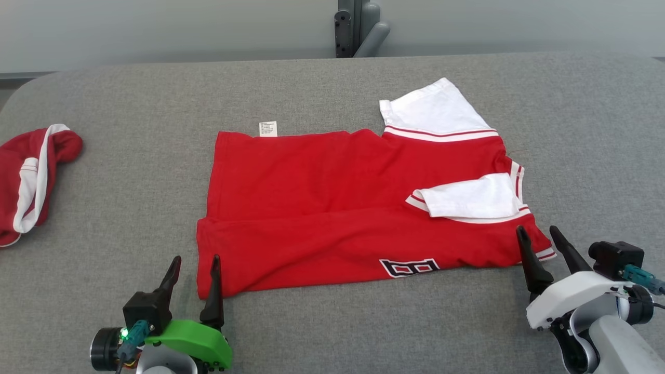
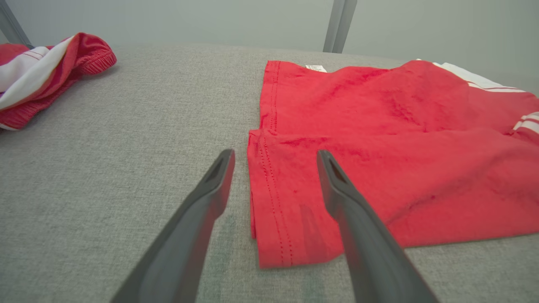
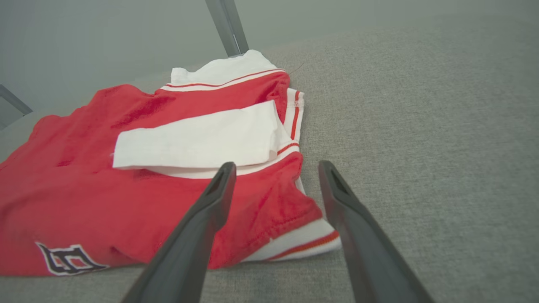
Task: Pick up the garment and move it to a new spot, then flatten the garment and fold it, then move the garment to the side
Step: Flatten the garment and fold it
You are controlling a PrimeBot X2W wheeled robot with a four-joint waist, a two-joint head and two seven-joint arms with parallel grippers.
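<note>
In the head view the red garment (image 1: 332,197) is seen whole. It is laid out in the middle of the grey table (image 1: 332,332), with a crease running across it from left to right. A folded sleeve (image 1: 470,202), white, is turned back over its right part, and a far sleeve (image 1: 436,109), also white, sticks out at the far right corner. A small white label (image 1: 268,128) is shown at its far edge and black-and-white lettering (image 1: 409,267) near its front edge. A second garment (image 1: 31,176), red and white and crumpled, is seen at the table's left edge, well apart from the first. A grey post (image 1: 358,26) stands beyond the far edge.

In the left wrist view the stitched hem (image 2: 273,202) at the near left corner is made out, with one layer lying over another. In the right wrist view the striped trim (image 3: 294,244) at the near right corner is shown closely.

The left pincer (image 1: 197,258) is held low at the near left corner, its jaws spread wide and nothing gripped. One finger is seen over bare table just outside the hem, the other over the cloth. The right pincer (image 1: 536,229) is held at the near right corner, equally wide and empty, with one finger above the red cloth and the other over the table beside the trim. Whether any fingertip touches cannot be told.
</note>
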